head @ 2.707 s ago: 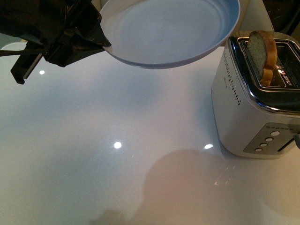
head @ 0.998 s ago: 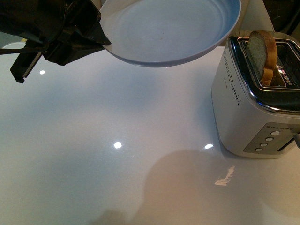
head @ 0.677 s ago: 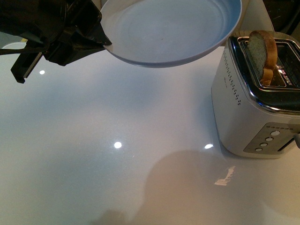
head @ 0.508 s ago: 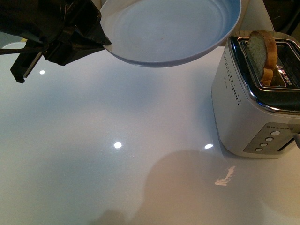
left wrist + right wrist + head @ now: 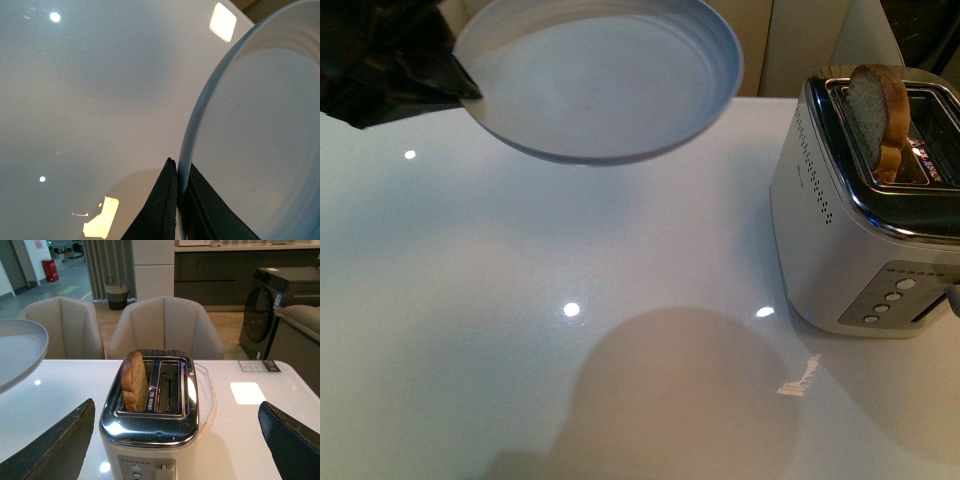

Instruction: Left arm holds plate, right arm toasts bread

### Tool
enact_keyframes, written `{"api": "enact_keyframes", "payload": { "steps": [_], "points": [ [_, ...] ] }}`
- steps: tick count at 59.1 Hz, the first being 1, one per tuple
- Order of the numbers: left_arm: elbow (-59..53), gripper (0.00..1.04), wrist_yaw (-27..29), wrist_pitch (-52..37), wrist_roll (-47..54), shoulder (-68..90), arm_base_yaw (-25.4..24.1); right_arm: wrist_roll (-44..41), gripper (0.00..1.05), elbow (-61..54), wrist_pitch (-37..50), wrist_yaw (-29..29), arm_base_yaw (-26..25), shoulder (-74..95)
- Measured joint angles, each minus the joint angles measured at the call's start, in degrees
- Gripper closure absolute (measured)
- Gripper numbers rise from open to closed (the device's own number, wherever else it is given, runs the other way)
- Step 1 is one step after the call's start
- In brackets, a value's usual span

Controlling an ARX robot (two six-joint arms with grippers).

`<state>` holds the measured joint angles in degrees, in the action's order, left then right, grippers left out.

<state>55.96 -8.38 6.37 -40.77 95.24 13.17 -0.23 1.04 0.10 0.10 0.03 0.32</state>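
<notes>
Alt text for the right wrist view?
A slice of brown bread stands in one slot of a silver two-slot toaster on a white table. The right gripper faces it, jaws open. A round pale blue plate edges into frame.

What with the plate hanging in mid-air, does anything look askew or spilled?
Nothing spilled or damaged. The plate, pinched at its rim by the left gripper, hangs tilted above the table, and the bread leans sideways in the toaster slot, sticking up.

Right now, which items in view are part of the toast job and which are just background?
Job: left gripper, plate, bread, toaster.
Background: beige chairs, woven basket, red bin, dark appliance.
</notes>
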Motion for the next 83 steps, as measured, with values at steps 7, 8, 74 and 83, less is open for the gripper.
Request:
{"api": "enact_keyframes", "payload": {
  "steps": [7,8,74,83],
  "points": [
    [-0.1,1.02,-0.4,0.0,3.1,-0.2,-6.2,0.0,0.09,0.0,0.0,0.0,0.0,0.0],
    [-0.1,1.02,-0.4,-0.1,4.0,-0.2,-7.5,0.0,0.09,0.0,0.0,0.0,0.0,0.0],
    [-8.3,1.02,-11.4,-31.2,22.0,35.9,-33.5,0.0,0.09,0.0,0.0,0.0,0.0,0.0],
    [-8.2,1.02,-11.5,-31.9,21.6,38.3,-33.4,0.0,0.09,0.0,0.0,0.0,0.0,0.0]
  ]
}}
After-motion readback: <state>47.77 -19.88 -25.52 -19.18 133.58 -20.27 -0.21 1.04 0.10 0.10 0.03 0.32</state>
